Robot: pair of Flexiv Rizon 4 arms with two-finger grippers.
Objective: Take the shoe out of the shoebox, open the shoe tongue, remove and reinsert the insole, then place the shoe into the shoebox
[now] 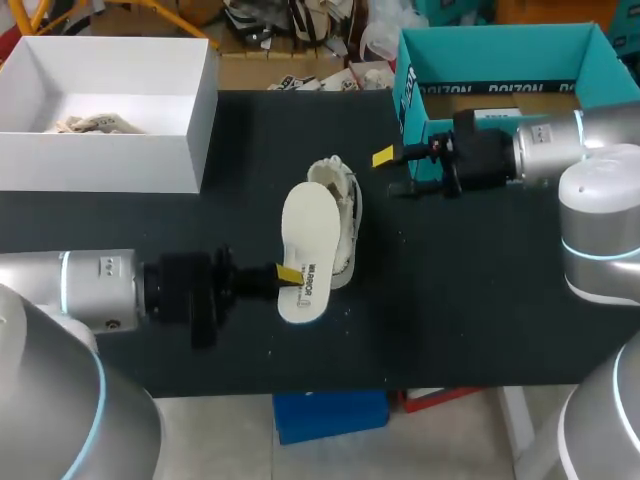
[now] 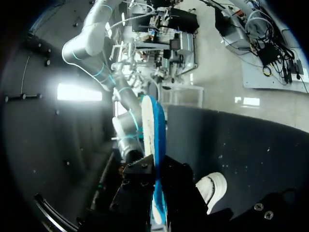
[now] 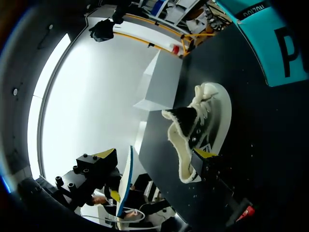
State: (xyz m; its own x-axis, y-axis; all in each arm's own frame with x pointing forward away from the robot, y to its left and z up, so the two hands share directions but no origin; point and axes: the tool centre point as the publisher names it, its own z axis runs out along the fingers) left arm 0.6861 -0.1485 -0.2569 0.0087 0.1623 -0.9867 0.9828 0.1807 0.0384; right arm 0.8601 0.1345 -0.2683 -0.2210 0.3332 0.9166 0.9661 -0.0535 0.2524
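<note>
Overhead, the left hand (image 1: 287, 274) is clamped on the heel end of the white insole (image 1: 305, 235), which it holds out ahead of itself and clear of the shoe (image 1: 343, 200). The shoe stands upright on the dark surface (image 1: 480, 300), just beyond the insole. The right hand (image 1: 392, 172) hangs beside the shoe's collar with its fingers apart, holding nothing.

From the left wrist, the insole runs edge-on between that hand's fingers, blue underside showing, with the shoe beside and below.

From the right wrist, the shoe's fleecy mouth gapes just ahead of the spread fingers.

Judged step: the insole is out and reinsertion is due. The next move calls for steadying the shoe and feeding the insole toe-first into the opening.
</note>
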